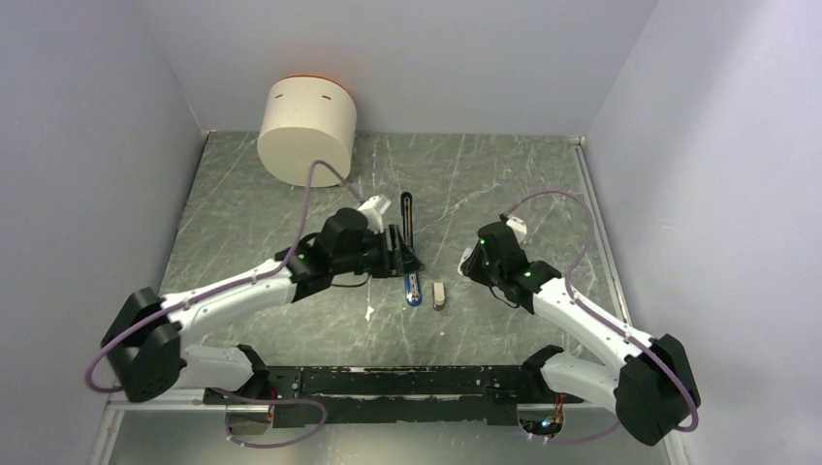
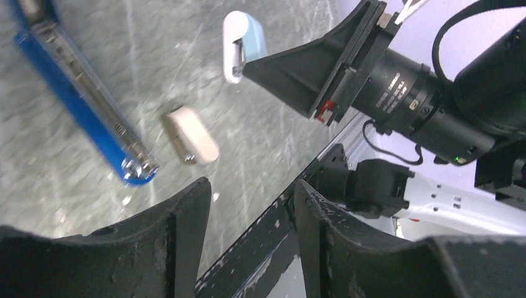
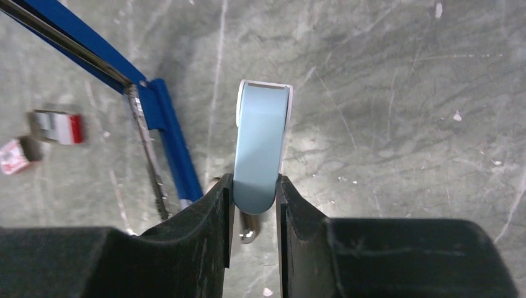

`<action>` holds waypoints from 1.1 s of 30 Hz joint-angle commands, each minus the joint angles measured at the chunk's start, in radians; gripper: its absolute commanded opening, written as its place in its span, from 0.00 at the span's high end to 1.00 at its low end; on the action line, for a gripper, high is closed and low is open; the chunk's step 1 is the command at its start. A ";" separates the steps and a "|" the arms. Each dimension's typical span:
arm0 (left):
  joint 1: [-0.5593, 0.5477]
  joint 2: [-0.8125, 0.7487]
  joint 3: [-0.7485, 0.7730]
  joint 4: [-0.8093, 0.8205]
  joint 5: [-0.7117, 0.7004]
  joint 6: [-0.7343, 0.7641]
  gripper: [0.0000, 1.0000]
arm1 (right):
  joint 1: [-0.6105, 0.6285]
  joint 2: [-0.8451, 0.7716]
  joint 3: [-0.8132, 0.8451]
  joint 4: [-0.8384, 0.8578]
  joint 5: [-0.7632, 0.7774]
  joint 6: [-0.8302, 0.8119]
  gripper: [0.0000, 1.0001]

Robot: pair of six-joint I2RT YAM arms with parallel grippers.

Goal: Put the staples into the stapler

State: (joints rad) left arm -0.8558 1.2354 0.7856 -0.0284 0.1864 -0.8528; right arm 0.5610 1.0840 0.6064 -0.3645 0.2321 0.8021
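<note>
Jaws of the right gripper (image 3: 254, 186) are pinching a pale-blue piece (image 3: 260, 136). The left gripper (image 2: 251, 192) is hanging partly spread, holding nothing. At its eleven o'clock the stapler (image 2: 87, 105) is lying open, with a tan piece (image 2: 189, 135) just beside its tip. The staples box (image 3: 59, 127) is sitting past the stapler, at nine o'clock in the right wrist view.

The blue stapler (image 2: 80, 93) slants down from the upper left, its silver channel showing. A tan piece (image 2: 189, 135) lies just right of its lower end. At top centre the right gripper (image 2: 251, 62) pinches a pale-blue piece (image 2: 245, 37). The left gripper (image 2: 251, 192) spans the bottom, jaws parted.
</note>
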 commanded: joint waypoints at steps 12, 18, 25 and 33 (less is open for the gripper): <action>-0.085 0.482 0.312 0.185 0.049 0.057 0.57 | -0.249 -0.102 -0.043 0.068 -0.365 0.054 0.84; -0.086 0.562 0.310 0.302 0.109 0.070 0.50 | -0.281 -0.100 -0.051 0.054 -0.436 0.059 0.84; -0.087 0.605 0.322 0.314 0.089 0.108 0.60 | -0.289 -0.107 -0.036 0.020 -0.441 0.048 0.84; -0.088 0.619 0.310 0.351 0.072 0.123 0.57 | -0.296 -0.091 -0.031 0.014 -0.469 0.034 0.84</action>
State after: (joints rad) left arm -0.9344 1.8507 1.0725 0.2565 0.2630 -0.7593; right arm 0.2756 0.9943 0.5625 -0.3439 -0.2054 0.8501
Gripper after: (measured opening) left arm 0.435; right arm 0.291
